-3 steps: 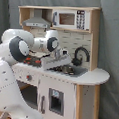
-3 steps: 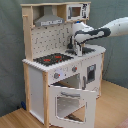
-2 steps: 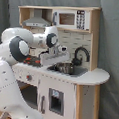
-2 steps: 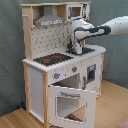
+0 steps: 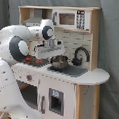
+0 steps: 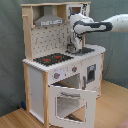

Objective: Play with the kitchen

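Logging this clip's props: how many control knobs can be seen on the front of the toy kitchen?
2, side by side on the kitchen front panel below the hob in the second exterior view: one knob and another. The arm may hide others in the first exterior view.

A wooden floor (image 6: 112, 107) carries the kitchen (image 6: 60, 65), which stands upright on it. In the second exterior view its open oven door (image 6: 70, 102) hangs above the boards.

In both exterior views the tool's (image 5: 57, 54) fingers are closed on the rim of a metal pot (image 5: 59, 62).
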`<state>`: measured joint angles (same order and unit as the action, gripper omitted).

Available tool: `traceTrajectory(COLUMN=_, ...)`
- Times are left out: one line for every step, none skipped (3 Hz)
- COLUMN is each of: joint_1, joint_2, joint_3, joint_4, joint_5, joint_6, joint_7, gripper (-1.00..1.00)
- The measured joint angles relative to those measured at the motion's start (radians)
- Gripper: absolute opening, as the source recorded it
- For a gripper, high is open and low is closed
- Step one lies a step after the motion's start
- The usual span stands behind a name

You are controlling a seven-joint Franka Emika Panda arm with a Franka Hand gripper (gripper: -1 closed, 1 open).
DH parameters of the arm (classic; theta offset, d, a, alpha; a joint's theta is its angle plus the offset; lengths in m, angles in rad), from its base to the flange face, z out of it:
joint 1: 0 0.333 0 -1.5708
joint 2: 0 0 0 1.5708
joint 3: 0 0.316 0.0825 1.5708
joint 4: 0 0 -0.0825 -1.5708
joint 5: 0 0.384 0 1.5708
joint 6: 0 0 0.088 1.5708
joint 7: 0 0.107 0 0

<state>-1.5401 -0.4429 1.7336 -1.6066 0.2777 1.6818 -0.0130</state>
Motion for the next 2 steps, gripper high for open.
traceTrajectory(joint_1=0.02, joint_2=0.0, joint_3=-0.002, joint_4=0.065, joint_5=0.0, joint_6=-0.073, joint_7=0.032, gripper=-1.0)
traceTrajectory(joint_1=0.081, joint_2=0.0, joint_3=0.0, joint_4=0.089, joint_5=0.001, joint_6=-0.095, joint_7=0.109, gripper=-1.0)
